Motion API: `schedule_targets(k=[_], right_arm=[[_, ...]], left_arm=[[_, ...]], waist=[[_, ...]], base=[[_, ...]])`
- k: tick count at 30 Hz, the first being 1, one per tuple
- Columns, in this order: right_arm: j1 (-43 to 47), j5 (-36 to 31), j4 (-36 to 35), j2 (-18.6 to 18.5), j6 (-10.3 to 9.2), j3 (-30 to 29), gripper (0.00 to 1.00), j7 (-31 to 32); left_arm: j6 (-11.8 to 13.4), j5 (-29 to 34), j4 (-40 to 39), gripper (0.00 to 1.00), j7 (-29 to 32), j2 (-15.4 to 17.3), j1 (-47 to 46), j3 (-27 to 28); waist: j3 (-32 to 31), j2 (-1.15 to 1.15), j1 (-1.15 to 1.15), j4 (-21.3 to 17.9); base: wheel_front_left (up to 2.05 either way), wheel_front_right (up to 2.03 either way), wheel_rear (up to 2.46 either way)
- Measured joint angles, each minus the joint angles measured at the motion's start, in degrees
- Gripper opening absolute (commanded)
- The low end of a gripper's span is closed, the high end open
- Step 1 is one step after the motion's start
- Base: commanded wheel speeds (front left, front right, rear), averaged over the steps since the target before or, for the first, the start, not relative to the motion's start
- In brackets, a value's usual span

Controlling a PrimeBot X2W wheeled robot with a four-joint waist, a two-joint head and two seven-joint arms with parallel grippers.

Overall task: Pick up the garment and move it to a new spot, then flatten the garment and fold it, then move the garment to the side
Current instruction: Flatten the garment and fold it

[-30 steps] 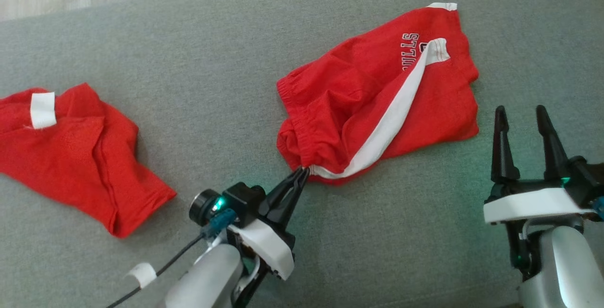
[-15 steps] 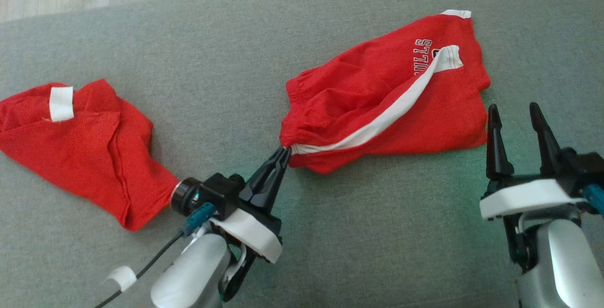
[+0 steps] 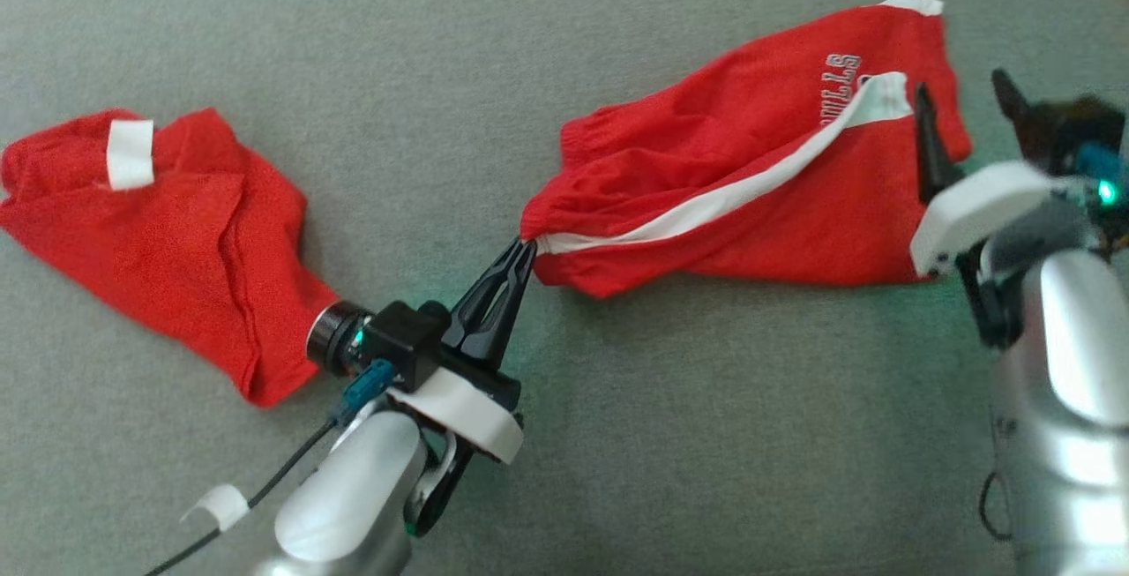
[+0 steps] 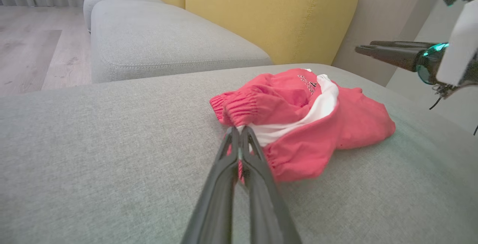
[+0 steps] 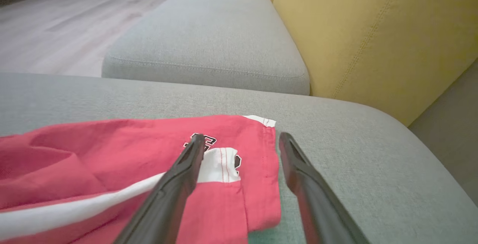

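Left gripper has its two dark fingers pressed together on the waistband corner of the red shorts, just where the white side stripe meets the gathered elastic edge. These shorts lie stretched across the grey sofa cushion, waistband toward the middle and leg hems toward the robot's right. Right gripper hangs above the leg hem with its fingers wide apart, holding nothing; one finger is over the stripe's end and the printed lettering, the other over bare cushion. Another red garment lies well apart at the left.
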Motion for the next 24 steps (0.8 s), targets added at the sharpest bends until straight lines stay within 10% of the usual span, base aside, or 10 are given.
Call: schedule_targets(k=[24], right_arm=[[-14.44, 2.6, 26.68, -3.6, 0.0, 3.67, 1.0, -0.62]], left_arm=[[-0.58, 0.91, 0.36, 0.0, -0.49, -1.09, -3.07, -1.48]], waist=[[4.19, 0.0, 0.0, 3.66]], base=[[0.0, 0.0, 0.0]])
